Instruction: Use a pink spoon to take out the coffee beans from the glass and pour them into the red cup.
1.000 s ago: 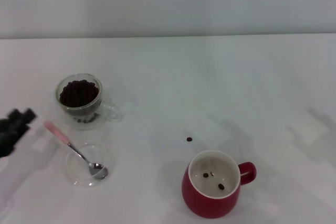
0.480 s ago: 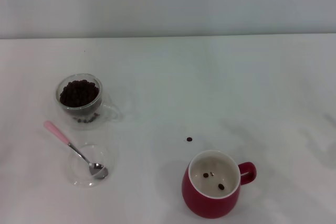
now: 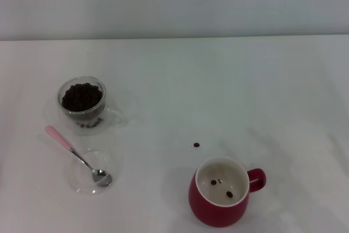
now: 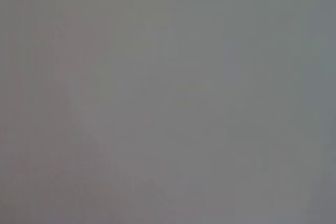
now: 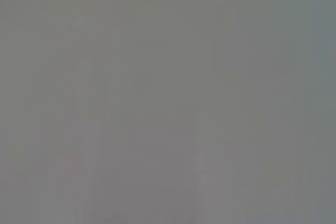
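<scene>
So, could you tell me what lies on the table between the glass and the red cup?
In the head view, one stray coffee bean lies between the glass and the red cup.

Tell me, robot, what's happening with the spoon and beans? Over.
Both claws out of view. Pink spoon resting in clear dish, untouched. Glass full of beans; red cup holds two. One stray bean on table.

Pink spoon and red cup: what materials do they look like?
Pink spoon: shiny metal bowl and neck by the glint; matte pink handle, probably plastic or ceramic. Red cup: likely glazed ceramic, glossy red outside, cream-white inside.
</scene>
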`<state>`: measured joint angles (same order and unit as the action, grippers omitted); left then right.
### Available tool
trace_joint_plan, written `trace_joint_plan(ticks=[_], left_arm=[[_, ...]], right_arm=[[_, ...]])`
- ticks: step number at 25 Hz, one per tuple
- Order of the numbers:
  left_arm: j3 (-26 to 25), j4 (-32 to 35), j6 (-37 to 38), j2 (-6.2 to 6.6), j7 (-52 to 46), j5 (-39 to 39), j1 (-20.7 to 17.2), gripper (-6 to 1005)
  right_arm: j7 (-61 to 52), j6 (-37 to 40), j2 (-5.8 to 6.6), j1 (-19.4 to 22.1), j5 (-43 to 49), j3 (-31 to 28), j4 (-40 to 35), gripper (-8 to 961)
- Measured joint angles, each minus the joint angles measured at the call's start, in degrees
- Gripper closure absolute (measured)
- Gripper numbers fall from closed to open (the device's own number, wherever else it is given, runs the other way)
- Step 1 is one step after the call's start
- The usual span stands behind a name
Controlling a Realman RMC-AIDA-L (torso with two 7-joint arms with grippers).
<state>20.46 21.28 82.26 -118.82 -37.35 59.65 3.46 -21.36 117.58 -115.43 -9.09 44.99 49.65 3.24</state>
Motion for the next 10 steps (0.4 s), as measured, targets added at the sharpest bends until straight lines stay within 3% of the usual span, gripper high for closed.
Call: trace_joint_plan(ticks=[10], left_arm=[[-0.35,-3.34,0.06,-0.18,2.01,-4.84,2.39,519]], right_arm=[[0.46,-1.01,0.15,-3.39,0.00,-0.58,-0.71,198]])
